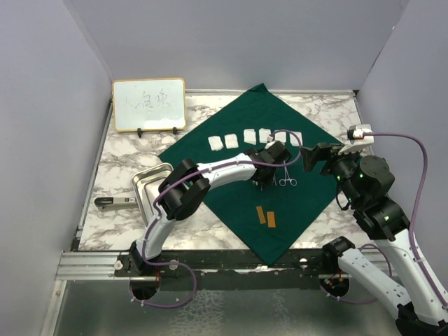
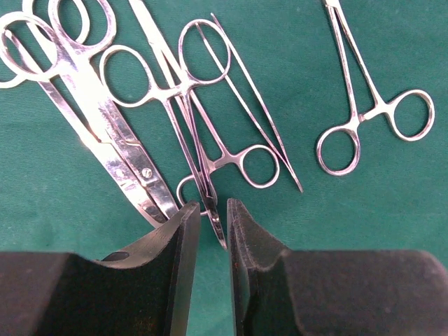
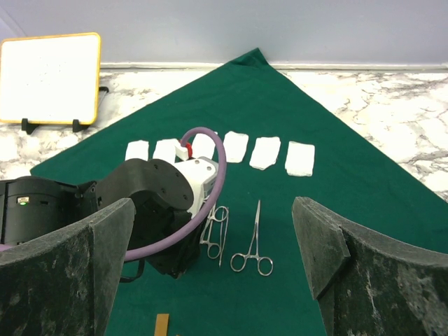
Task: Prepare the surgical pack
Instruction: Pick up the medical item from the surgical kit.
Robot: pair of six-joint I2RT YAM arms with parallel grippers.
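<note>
Several overlapping silver instruments (image 2: 129,164), tips partly hidden by the left fingers (image 2: 175,280)

A table (image 1: 119,164) with a white top veined in grey, like marble, sits inside a three-sided booth. A plain, pale grey back wall (image 1: 231,42) rises behind it. A matching bare left panel (image 1: 42,140) and right panel (image 1: 413,84) close in the sides. At the table's far left corner a small wood-framed whiteboard (image 1: 148,103) stands tilted on two black feet, with faint handwriting across it. A ribbed aluminium rail (image 1: 91,262) runs along the table's near edge, and in front of it lies a dull, mottled grey surface (image 1: 231,308). The light is soft and even, and shadows are faint.
</note>
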